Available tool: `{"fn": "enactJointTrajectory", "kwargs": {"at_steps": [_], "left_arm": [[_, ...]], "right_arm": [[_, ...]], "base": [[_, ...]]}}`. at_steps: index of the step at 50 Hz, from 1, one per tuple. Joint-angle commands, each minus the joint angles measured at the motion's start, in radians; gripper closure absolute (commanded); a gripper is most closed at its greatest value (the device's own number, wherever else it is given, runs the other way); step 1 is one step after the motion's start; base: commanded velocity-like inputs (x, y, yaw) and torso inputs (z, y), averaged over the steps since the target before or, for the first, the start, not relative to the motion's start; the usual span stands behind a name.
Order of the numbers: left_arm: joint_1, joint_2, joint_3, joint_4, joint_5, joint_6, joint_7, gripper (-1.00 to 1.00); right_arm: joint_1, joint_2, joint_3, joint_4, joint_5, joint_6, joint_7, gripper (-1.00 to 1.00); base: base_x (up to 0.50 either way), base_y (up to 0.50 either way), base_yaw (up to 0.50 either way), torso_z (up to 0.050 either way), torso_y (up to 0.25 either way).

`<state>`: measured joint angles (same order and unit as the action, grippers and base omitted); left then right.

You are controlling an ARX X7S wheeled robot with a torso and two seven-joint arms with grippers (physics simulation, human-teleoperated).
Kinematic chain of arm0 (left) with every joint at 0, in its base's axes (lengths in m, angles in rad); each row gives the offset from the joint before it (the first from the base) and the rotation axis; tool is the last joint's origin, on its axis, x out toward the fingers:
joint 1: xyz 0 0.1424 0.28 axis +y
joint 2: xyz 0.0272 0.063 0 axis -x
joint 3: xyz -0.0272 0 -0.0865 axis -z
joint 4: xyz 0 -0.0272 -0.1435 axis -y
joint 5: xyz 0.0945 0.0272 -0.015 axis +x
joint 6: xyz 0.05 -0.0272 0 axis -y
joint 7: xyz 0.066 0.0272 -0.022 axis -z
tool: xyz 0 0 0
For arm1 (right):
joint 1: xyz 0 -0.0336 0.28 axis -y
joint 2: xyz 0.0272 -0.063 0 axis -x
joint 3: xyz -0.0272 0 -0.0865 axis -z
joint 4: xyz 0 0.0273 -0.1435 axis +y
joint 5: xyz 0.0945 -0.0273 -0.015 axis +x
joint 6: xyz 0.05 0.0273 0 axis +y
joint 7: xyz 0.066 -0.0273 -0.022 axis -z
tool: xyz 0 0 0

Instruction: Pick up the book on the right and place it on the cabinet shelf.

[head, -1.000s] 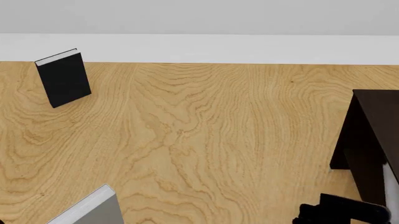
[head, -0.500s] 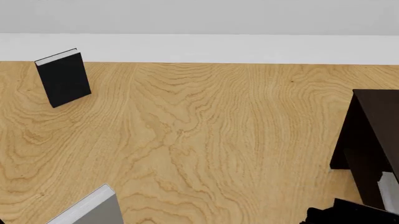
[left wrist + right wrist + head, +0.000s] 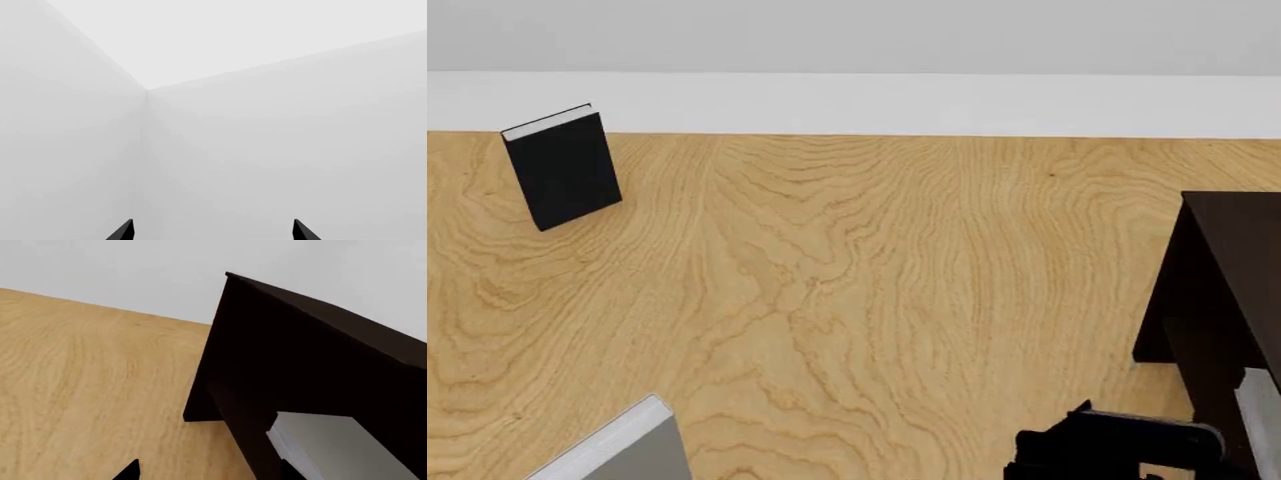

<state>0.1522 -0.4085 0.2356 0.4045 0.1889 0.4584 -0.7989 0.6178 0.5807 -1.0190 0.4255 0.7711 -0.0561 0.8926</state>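
The light-grey book (image 3: 337, 445) stands inside the dark cabinet (image 3: 300, 355), under its top board; the shelf board it rests on is hidden. In the head view only a whitish strip of the book (image 3: 1258, 420) shows at the cabinet (image 3: 1228, 290) near the right edge. My right gripper (image 3: 1101, 448) is open and empty, just left of the cabinet and apart from the book. In the right wrist view the right gripper (image 3: 210, 471) points at the cabinet's side panel. My left gripper (image 3: 212, 230) is open and empty, facing bare white walls.
A black book with white page edges (image 3: 562, 168) stands at the far left of the wooden table (image 3: 854, 300). Another plain grey book (image 3: 627, 450) lies at the near left edge. A white wall runs along the table's far side.
My right gripper has drawn back to the left, away from the cabinet. The light-grey book now shows a little lower in the cabinet. The other books have not moved.
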Motion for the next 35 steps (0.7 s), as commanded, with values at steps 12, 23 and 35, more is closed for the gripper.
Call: {"fn": "enactJointTrajectory", "kwargs": {"at_steps": [12,23,35], "left_arm": [[-0.001,-0.004,0.001,-0.001,-0.006,0.002,-0.007,-1.00],[-0.004,-0.005,0.005,-0.001,-0.007,-0.001,-0.005,-1.00],[-0.008,-0.009,0.012,-0.005,-0.016,-0.002,-0.002,-1.00]], "right_arm": [[0.033,-0.009,-0.051,-0.133,-0.056,0.014,-0.098,-1.00],[0.064,0.036,-0.064,-0.299,-0.050,0.046,-0.113,-1.00],[0.126,0.096,-0.062,-0.507,-0.035,0.116,-0.087,-1.00]], "base": [[0.00,0.00,0.00,0.000,0.000],[0.00,0.00,0.00,0.000,0.000],[0.00,0.00,0.00,0.000,0.000]]}}
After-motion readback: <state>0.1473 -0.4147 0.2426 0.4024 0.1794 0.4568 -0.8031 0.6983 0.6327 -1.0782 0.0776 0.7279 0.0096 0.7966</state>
